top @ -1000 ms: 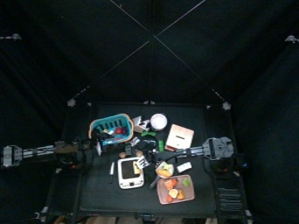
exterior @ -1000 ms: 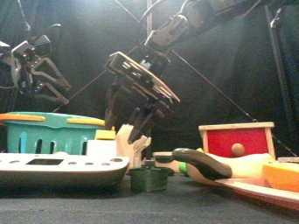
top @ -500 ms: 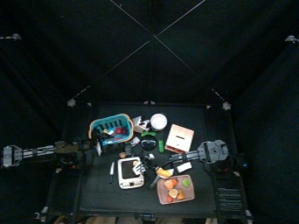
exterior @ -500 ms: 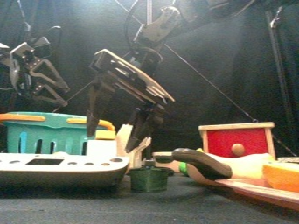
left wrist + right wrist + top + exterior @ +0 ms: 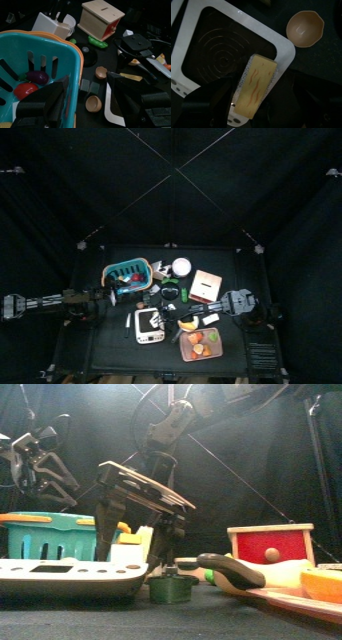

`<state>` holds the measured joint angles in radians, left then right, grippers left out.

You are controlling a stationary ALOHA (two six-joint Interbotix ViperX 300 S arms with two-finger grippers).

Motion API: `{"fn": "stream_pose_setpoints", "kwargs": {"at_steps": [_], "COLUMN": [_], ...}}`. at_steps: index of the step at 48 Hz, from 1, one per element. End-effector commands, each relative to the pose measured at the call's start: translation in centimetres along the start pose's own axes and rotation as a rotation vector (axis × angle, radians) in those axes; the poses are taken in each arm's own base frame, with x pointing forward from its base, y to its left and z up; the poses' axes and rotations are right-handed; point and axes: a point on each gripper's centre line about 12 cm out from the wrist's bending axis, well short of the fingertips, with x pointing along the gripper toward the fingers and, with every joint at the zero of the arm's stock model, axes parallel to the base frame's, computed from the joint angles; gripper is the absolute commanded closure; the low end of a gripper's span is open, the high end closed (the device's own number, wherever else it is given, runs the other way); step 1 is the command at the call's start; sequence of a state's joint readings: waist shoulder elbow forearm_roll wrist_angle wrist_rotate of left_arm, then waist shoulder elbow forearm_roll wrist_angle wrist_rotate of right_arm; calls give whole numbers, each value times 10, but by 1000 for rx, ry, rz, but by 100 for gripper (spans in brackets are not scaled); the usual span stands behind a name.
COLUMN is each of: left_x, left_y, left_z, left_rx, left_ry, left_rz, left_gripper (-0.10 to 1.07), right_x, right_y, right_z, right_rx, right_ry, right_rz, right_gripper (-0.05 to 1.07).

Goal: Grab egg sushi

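Note:
The egg sushi (image 5: pixel 258 85), a yellow slab with brown streaks, lies on a corner of the white kitchen scale (image 5: pixel 211 30). My right gripper (image 5: pixel 258 96) is open, with one jaw on each side of the sushi and neither gripping it. In the front view the right gripper (image 5: pixel 138 534) hangs low over the scale (image 5: pixel 67 574), and from above the gripper (image 5: pixel 171 315) sits at the scale's (image 5: pixel 147 328) edge. My left gripper (image 5: pixel 93 107) is open and rests over the teal basket (image 5: pixel 40 55) at the table's left.
A small wooden bowl (image 5: pixel 306 28) lies just beyond the scale. A wooden box with a red front (image 5: pixel 271 544) stands at the right. A tray of food (image 5: pixel 201 343) sits at the front right, and a green cup (image 5: pixel 170 589) stands by the front edge.
My right gripper has swung left and come down over the scale's corner, with its jaws spreading a little wider. The left arm has not moved.

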<state>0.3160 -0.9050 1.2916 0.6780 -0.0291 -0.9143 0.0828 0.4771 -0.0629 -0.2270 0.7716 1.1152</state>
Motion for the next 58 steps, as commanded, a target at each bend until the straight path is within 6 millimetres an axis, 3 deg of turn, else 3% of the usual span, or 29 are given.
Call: {"fn": "stream_pose_setpoints", "kwargs": {"at_steps": [1,18,35,58], "left_x": [1,1,1,1], "left_y": [-1,-1,0,0], "left_z": [4,3,3,0], "left_rx": [0,0,-7,-20], "left_ry": [-8,-7,-5,1], "left_rz": [-2,-2,1,2], "left_gripper": [3,3,3,3], "right_x": [-20,-20,-30,-56], "right_y": [10,4,2,1], "right_z": [12,9,11,20], "right_rx": [5,1,-14,-52], "right_ry": [-36,-14,-26,-66], "right_rz": [44,-5,-17,9], "right_gripper": [-1,3,33,34]}}
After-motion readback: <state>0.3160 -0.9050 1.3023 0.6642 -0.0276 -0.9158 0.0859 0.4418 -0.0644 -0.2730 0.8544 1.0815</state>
